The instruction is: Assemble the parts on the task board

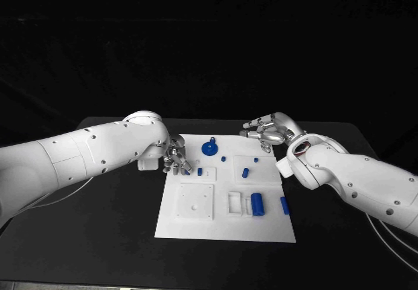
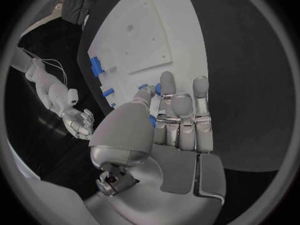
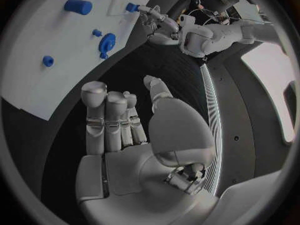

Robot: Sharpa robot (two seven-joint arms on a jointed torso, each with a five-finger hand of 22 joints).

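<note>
The left hand [image 1: 177, 158] pinches a small blue part [image 1: 186, 171] at the task board [image 1: 225, 226]'s left edge, where a loose pinch could drop it, while the right hand [image 1: 266, 132] hovers empty, fingers apart, near the far right corner.

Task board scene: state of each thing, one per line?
Left robot hand: fingers pinching a small blue part at the task board edge.
Right robot hand: holds nothing, fingers apart, off the far corner.
Blue disc: flat on board.
Blue cylinder: lying on its side.
</note>
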